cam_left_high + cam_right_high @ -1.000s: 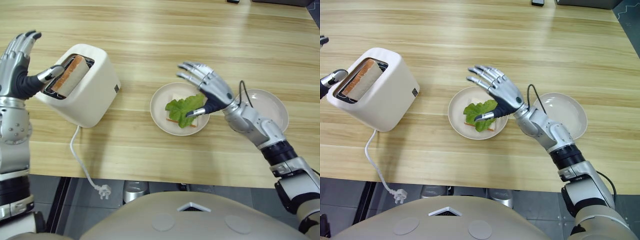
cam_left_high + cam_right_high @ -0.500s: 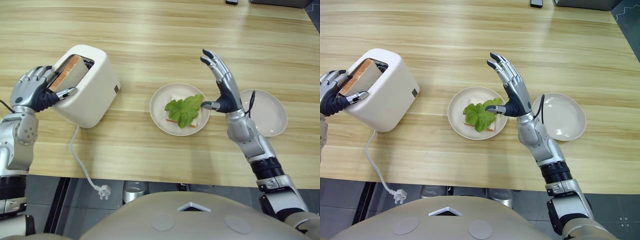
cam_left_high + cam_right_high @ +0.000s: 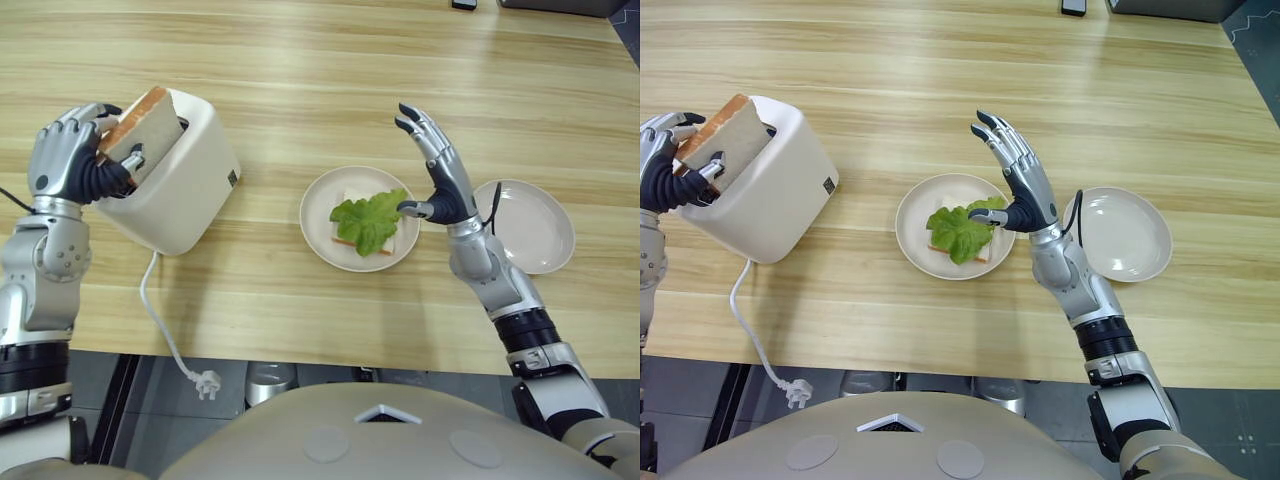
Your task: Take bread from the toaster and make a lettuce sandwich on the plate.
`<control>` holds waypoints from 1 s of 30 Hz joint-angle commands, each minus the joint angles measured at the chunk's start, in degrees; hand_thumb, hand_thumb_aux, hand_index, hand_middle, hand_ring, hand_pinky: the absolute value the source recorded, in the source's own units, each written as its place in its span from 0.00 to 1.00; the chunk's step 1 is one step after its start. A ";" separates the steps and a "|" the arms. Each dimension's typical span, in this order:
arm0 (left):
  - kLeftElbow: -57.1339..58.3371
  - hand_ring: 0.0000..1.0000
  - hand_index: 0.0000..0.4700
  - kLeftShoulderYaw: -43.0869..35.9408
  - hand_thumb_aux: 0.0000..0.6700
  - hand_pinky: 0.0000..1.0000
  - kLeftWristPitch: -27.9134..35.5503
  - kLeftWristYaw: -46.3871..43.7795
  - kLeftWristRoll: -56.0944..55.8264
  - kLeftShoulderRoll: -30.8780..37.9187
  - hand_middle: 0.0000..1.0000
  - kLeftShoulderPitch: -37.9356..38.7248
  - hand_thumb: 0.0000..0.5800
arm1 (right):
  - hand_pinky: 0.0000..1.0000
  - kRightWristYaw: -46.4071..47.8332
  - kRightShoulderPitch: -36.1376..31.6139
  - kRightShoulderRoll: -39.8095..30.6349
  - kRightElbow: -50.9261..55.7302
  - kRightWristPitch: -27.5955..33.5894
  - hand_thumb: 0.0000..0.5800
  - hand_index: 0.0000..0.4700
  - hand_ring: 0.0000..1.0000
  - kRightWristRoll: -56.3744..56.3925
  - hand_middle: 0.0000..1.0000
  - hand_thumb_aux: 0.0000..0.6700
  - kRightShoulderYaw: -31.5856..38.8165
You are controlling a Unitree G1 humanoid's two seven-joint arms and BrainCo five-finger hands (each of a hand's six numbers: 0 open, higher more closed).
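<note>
**A:** What's new since a second ago?

**B:** The left hand (image 3: 68,165), well left of the plate (image 3: 312,238), has closed its fingers round the bread (image 3: 140,122) and drawn it up. The slice now stands tilted, about half out of the toaster (image 3: 190,195), no longer sunk in its slot.

**A:** And the right hand?

**B:** The right hand (image 3: 440,185) has let go of the lettuce (image 3: 368,220) and pulled back to just right of the plate, upright above the surface (image 3: 300,70) — fingers spread and empty. The leaf lies on the plate over a lower slice (image 3: 350,196).

**A:** What's left?

**B:** Probably only the top — carry the bread rightward to the plate and lay it on the leaf. A spare dish (image 3: 535,228) sits further right.
</note>
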 commanded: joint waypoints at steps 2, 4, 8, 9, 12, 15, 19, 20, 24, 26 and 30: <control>-7.48 1.00 0.98 -2.39 1.00 1.00 -3.89 -0.38 -7.16 -5.33 1.00 -6.49 1.00 | 0.00 -0.70 -1.42 -0.50 2.73 -1.34 0.00 0.00 0.00 -0.28 0.00 0.00 -1.33; -10.26 1.00 0.98 -6.62 1.00 1.00 -3.79 -4.20 -12.08 -9.56 1.00 -9.04 1.00 | 0.00 -0.93 -1.95 -0.84 3.34 -1.65 0.00 0.00 0.00 -0.24 0.00 0.00 -1.93; -9.86 1.00 0.98 -18.54 1.00 1.00 0.60 -14.87 -21.87 -19.54 1.00 -10.73 1.00 | 0.00 -1.17 -3.16 -2.69 4.81 -2.09 0.00 0.00 0.00 0.99 0.00 0.00 -4.24; -8.87 1.00 0.98 -20.80 1.00 1.00 1.48 -16.86 -23.37 -21.67 1.00 -10.90 1.00 | 0.00 -0.98 -3.41 -3.20 5.29 -2.27 0.00 0.00 0.00 2.00 0.00 0.00 -5.04; -3.36 1.00 0.98 -26.64 1.00 1.00 3.48 -21.98 -25.83 -26.80 1.00 -11.84 1.00 | 0.00 -0.44 -3.88 -5.14 6.84 -2.80 0.00 0.00 0.00 4.40 0.00 0.00 -7.52; 4.41 1.00 0.98 -31.23 1.00 1.00 4.59 -27.18 -26.42 -29.70 1.00 -13.80 1.00 | 0.00 -0.13 -3.67 -7.70 7.98 -3.32 0.00 0.00 0.00 4.79 0.00 0.00 -9.36; 15.08 1.00 0.98 -33.36 1.00 1.00 5.62 -33.45 -27.50 -31.32 1.00 -18.16 1.00 | 0.00 0.66 -3.44 -10.85 10.02 -4.31 0.00 0.00 0.00 4.90 0.00 0.00 -10.71; 17.12 1.00 0.98 -33.11 1.00 1.00 5.40 -34.21 -27.85 -31.65 1.00 -19.24 1.00 | 0.00 0.74 -3.43 -11.35 10.44 -4.55 0.00 0.00 0.00 4.76 0.00 0.00 -10.82; 25.15 1.00 0.98 -32.05 1.00 1.00 3.29 -35.10 -27.50 -32.66 1.00 -24.56 1.00 | 0.00 0.90 -2.70 -12.83 10.55 -5.02 0.00 0.00 0.00 3.87 0.00 0.00 -10.86; 29.51 1.00 0.98 -31.37 1.00 1.00 1.52 -34.60 -27.20 -33.09 1.00 -27.36 1.00 | 0.00 1.11 -2.48 -12.89 10.13 -5.01 0.00 0.00 0.00 3.15 0.00 0.00 -10.35; 38.69 1.00 0.98 -30.03 1.00 1.00 -3.02 -32.70 -26.59 -34.28 1.00 -31.96 1.00 | 0.00 1.49 -2.15 -12.74 9.38 -5.26 0.00 0.00 0.00 1.46 0.00 0.00 -9.38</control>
